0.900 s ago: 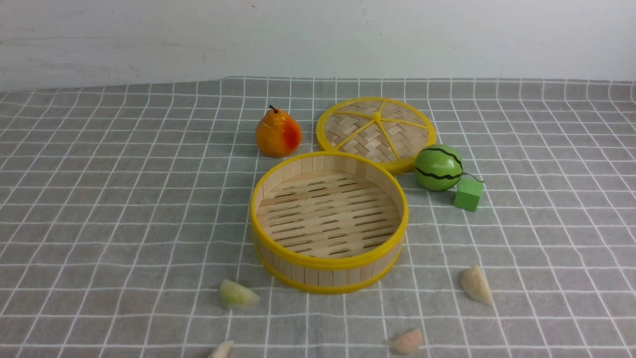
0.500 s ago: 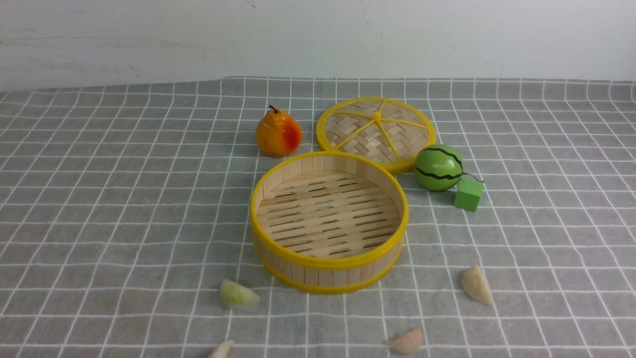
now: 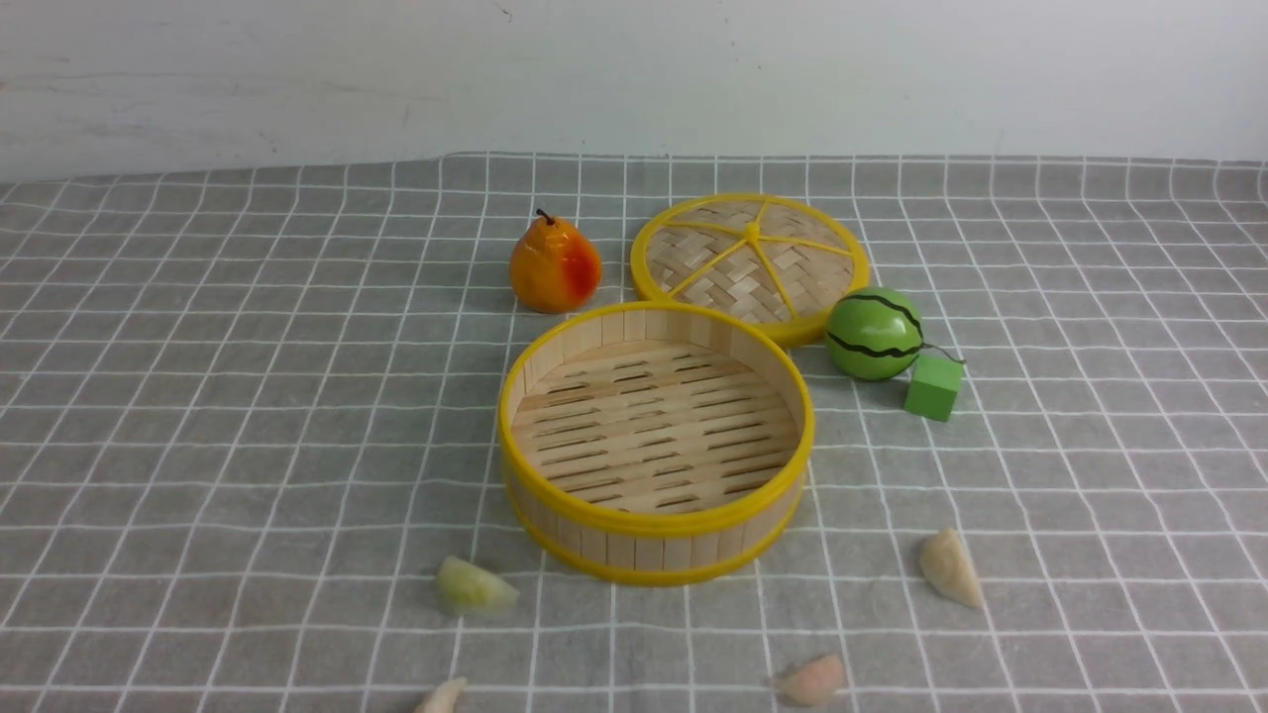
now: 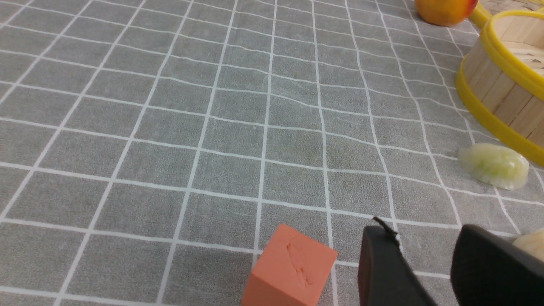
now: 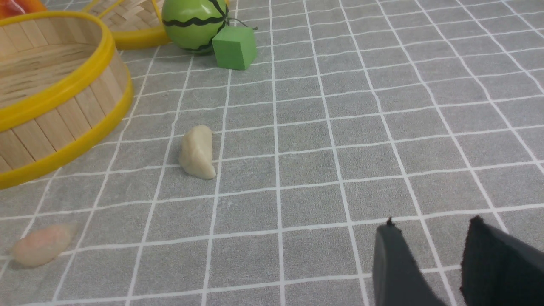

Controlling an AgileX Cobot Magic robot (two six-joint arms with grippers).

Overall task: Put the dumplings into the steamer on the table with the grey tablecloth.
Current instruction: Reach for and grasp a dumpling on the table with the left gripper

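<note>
The steamer [image 3: 654, 550] is open from above. Its far side is crowded by the lid [image 3: 750, 255], pear [image 3: 555, 265], melon [image 3: 874, 334] and green cube [image 3: 933, 386]. Left, right and front are open cloth [image 3: 248, 446], dotted only by low dumplings [image 3: 474, 586]. An orange cube [image 4: 291, 267] sits just beside the left gripper [image 4: 425, 233].

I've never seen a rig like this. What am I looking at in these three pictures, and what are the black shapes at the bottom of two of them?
This is a robot with two arms, each ending in a two-fingered gripper. The wide picture looks forward from between the arms. The other two come from cameras on the wrists. The black shapes are the left gripper and the right gripper. Both are open and hold nothing. On the grey checked cloth stand an empty bamboo steamer, its lid, a toy pear, a toy watermelon and a green cube. Around the steamer lie a green dumpling, a white dumpling, a pink dumpling and a second white dumpling. The left wrist camera also shows an orange cube.
</note>
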